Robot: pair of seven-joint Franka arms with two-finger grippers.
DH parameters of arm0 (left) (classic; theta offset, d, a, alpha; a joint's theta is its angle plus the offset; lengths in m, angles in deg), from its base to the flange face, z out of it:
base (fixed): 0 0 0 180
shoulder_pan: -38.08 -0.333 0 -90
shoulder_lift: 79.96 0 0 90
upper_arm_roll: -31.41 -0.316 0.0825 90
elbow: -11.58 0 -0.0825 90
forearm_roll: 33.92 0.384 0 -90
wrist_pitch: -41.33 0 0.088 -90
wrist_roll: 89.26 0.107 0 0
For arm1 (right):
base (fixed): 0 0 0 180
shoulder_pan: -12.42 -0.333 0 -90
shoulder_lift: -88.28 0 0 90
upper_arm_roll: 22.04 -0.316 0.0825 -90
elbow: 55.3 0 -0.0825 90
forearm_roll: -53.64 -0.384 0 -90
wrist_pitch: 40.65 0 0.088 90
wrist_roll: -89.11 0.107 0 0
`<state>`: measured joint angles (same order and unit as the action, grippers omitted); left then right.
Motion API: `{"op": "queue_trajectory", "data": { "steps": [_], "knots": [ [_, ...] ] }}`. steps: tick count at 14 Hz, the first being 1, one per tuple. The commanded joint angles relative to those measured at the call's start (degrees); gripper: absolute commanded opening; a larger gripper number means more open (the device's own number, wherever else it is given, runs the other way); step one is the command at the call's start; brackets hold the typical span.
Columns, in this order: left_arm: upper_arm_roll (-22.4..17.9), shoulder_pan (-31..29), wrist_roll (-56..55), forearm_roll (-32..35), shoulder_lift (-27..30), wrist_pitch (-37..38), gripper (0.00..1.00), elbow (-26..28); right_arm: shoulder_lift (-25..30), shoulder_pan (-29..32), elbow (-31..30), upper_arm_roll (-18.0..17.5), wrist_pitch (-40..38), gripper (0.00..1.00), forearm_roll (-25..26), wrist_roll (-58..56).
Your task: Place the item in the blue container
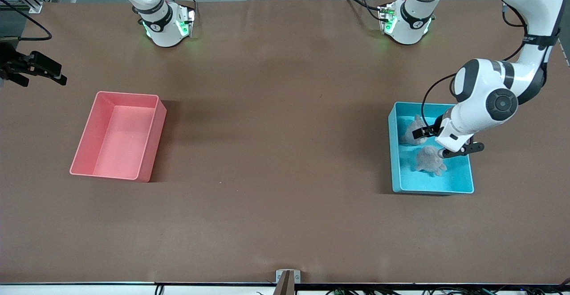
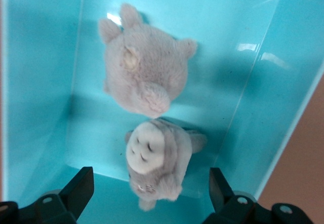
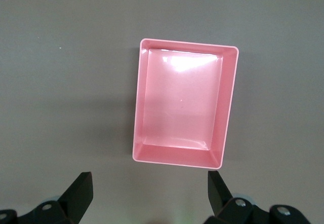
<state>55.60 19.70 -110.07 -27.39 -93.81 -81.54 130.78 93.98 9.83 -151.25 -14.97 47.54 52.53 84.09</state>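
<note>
The blue container [image 1: 458, 177] stands at the left arm's end of the table. Two grey plush toys lie on its floor, touching each other. One toy [image 2: 142, 77] shows its back. The other toy [image 2: 157, 163] has a white face [image 1: 429, 160]. My left gripper [image 1: 445, 142] hangs open just above the container. In the left wrist view the left gripper [image 2: 150, 193] has its fingers [image 2: 76, 191] wide apart on either side of the white-faced toy, touching neither toy. My right gripper [image 3: 149, 193] is open and holds nothing, high over the table beside the pink bin.
A pink bin [image 1: 118, 135] with nothing in it stands at the right arm's end of the table [image 1: 276, 152]; the right wrist view also shows this pink bin [image 3: 182, 107]. A small bracket [image 1: 287, 277] sits at the table's front edge.
</note>
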Motion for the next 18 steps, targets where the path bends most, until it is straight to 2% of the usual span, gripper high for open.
{"op": "queue_trajectory", "data": {
  "steps": [1, 5, 7, 11, 12, 13, 18],
  "knots": [
    [0.33, -1.22, 1.56, -0.82, 3.48, 10.5, 1.0, -6.93, 1.6, -0.13, -1.79, 0.04, -0.55, 1.0, 0.94, 0.09],
    [0.07, -3.32, 5.86, -1.17, 4.79, 25.1, 1.0, -18.54, 1.33, -0.13, -0.03, 0.04, -2.23, 1.0, 0.94, 0.71],
    [-0.02, -5.08, 9.36, -3.27, 7.07, 29.94, 1.0, -21.98, 1.07, 0.22, -0.03, 0.13, -1.88, 1.0, 0.94, 0.18],
    [-0.02, -12.02, 16.93, -10.04, 14.89, 32.95, 1.0, -23.22, 1.16, 1.96, -0.12, -0.48, -2.32, 1.0, 0.94, 0.01],
    [-0.02, -12.38, 17.03, -10.14, 16.3, 33.39, 1.0, -23.48, 1.16, 4.85, -0.2, -3.44, -2.4, 1.0, 0.94, -0.08],
    [-0.11, -12.39, 17.03, -10.05, 16.84, 33.65, 1.0, -24.53, 1.24, 6.01, -0.21, -4.95, -2.4, 1.0, 0.94, -0.25],
    [-0.28, -10.46, 17.03, -9.35, 13.86, 33.83, 1.0, -30.94, 1.24, 4.97, -0.21, -5.14, -2.4, 1.0, 0.94, -0.34]
  ]
}}
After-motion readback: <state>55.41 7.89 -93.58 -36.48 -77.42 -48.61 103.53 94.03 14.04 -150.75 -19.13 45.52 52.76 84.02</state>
